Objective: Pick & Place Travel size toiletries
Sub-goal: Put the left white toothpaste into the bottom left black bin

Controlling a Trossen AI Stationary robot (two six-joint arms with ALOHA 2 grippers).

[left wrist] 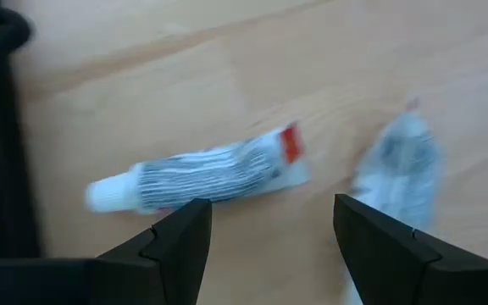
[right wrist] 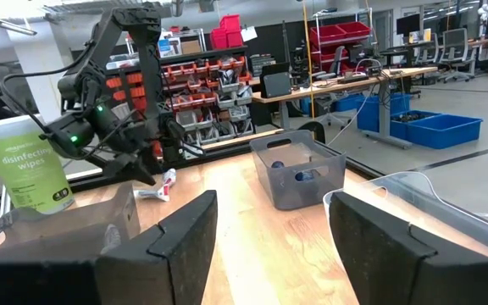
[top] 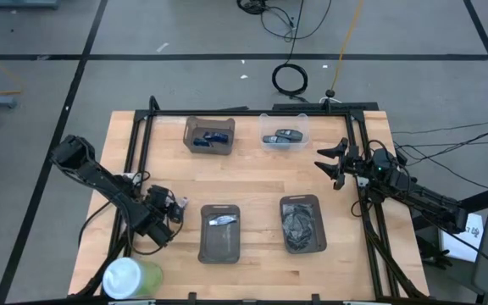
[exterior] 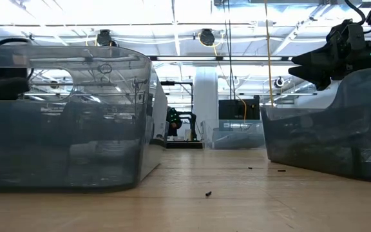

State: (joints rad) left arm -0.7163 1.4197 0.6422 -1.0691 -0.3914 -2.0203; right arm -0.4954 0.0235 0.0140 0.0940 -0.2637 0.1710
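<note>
**Table inventory: toiletry tubes, trays and two open grippers**

Item 1. Left gripper [top: 173, 212], dark, two-fingered, low over the light wooden table [top: 252, 174] near its left edge, just left of the near-left tray. Jaws stand open, holding nothing. In the left wrist view the fingers [left wrist: 185, 246] frame a small white-and-silver squeeze tube [left wrist: 202, 174] with a white cap and a red mark at its flat end, lying on its side on the bare wood. A second, blurred silvery tube [left wrist: 401, 161] lies just beside it, apart from it.

Item 2. Right gripper [top: 333, 165], raised above the far-right part of the table, beside the clear bin. Jaws open, empty.

Item 3. Dark rectangular tray, near-left [top: 220, 241]: one small silvery tube [top: 223, 220] lies at its far end.

Item 4. Dark rectangular tray, near-right [top: 302, 202]: dark crumpled contents; cannot tell what.

Item 5. Smoky translucent bin, far-left [top: 209, 127]: bluish items inside.

Item 6. Clear plastic bin, far-right [top: 284, 129]: dark bluish items inside.

Item 7. Green canister of disinfecting wipes [top: 130, 277], white lid, near-left corner.
</note>
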